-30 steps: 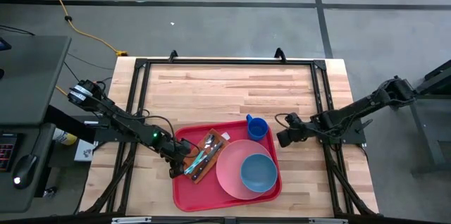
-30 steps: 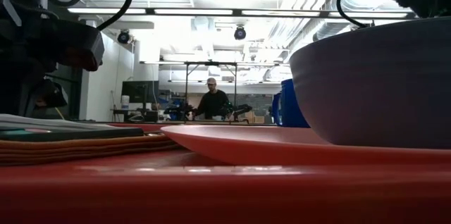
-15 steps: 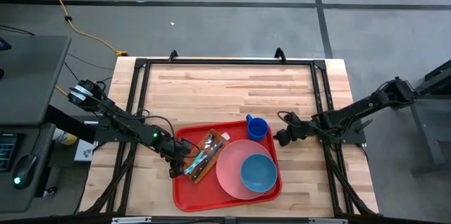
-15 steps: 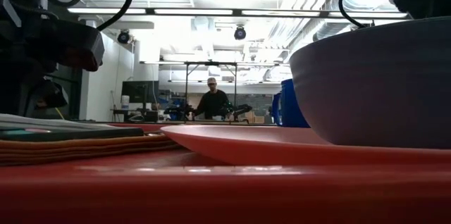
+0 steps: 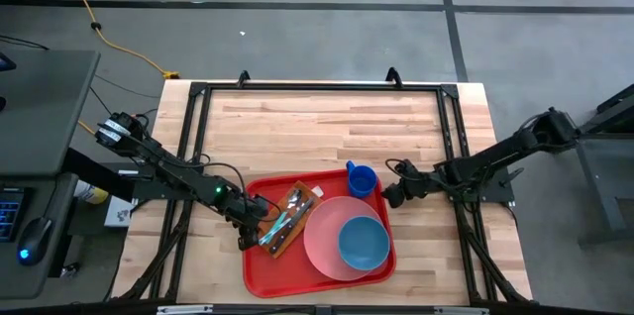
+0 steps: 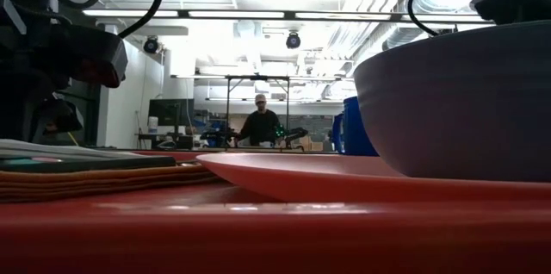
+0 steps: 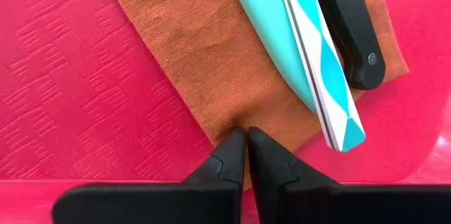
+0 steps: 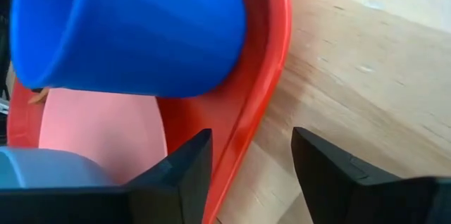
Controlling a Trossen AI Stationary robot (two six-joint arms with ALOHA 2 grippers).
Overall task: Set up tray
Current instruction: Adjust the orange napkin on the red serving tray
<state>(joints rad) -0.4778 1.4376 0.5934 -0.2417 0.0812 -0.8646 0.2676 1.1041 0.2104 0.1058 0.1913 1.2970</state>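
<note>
Since the tray sits at the near middle of the counter with its long side running left to right, both arms are basically parked at opposite ends of it. The left gripper is right at the left rim, over the napkin; in its wrist view the fingers are nearly pressed together at the napkin's edge, and I can't tell if they pinch the cloth or just touch it. The cutlery lies on that napkin, pointing diagonally away from the gripper. The right gripper hovers just off the tray's right rim, partly open and holding nothing, with the cup just beside it inside the tray corner. Plate and bowl fill the right half. My guess is everything's already loaded, so the right gripper next mostly needs to close on the tray's right rim, without bumping the cup.
</note>
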